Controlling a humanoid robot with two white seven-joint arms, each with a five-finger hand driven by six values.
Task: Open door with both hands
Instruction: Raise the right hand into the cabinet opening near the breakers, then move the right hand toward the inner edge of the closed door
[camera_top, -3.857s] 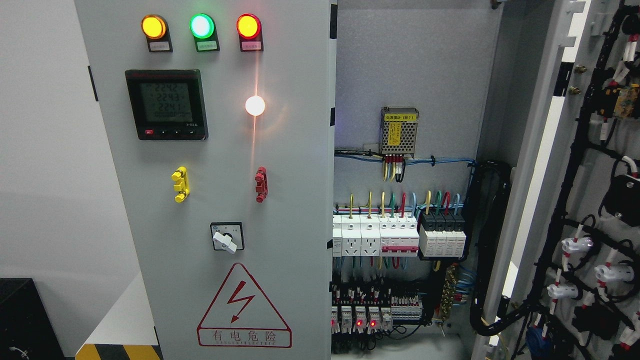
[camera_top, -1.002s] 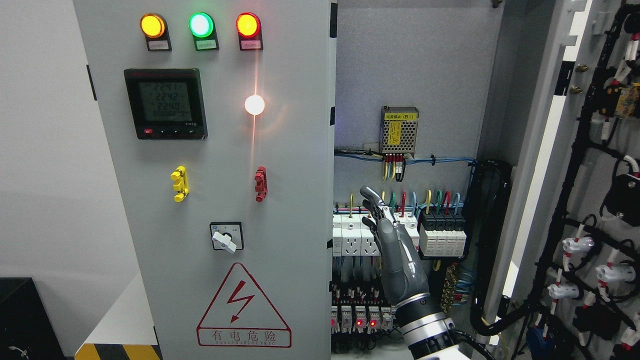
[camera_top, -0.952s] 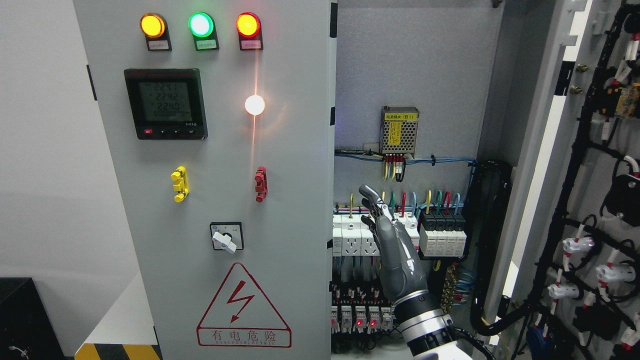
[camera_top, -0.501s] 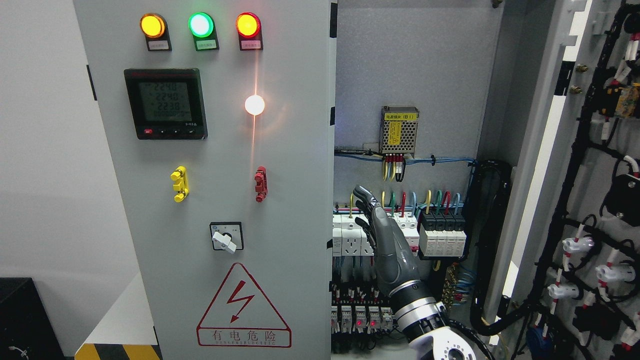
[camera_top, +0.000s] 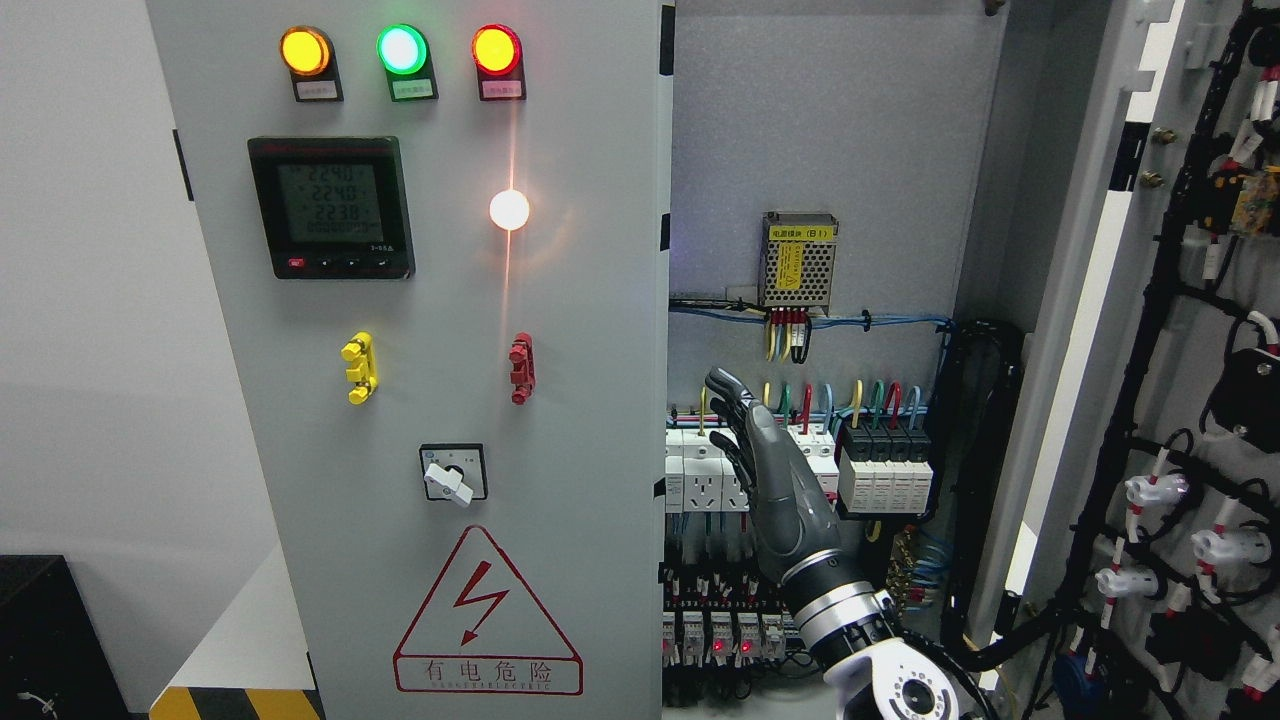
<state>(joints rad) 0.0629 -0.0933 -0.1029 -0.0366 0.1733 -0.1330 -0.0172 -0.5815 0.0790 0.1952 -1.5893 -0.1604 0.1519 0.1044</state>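
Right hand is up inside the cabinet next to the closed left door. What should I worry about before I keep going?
1. The right hand has its fingers extended in front of the breakers and coloured wires; it may snag a wire or flip a switch.
2. The indicator lamps and meter are lit, so the panel looks live.
3. The left door shows no handle near the hand, so a pull on its edge might slip.

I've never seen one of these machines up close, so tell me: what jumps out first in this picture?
Three glowing lamps, amber, green and red, line the top of the closed grey left door, above a red lightning warning triangle. To the right, the robot's grey right hand reaches up with straight fingers into the open cabinet, in front of the white breakers and coloured wires.
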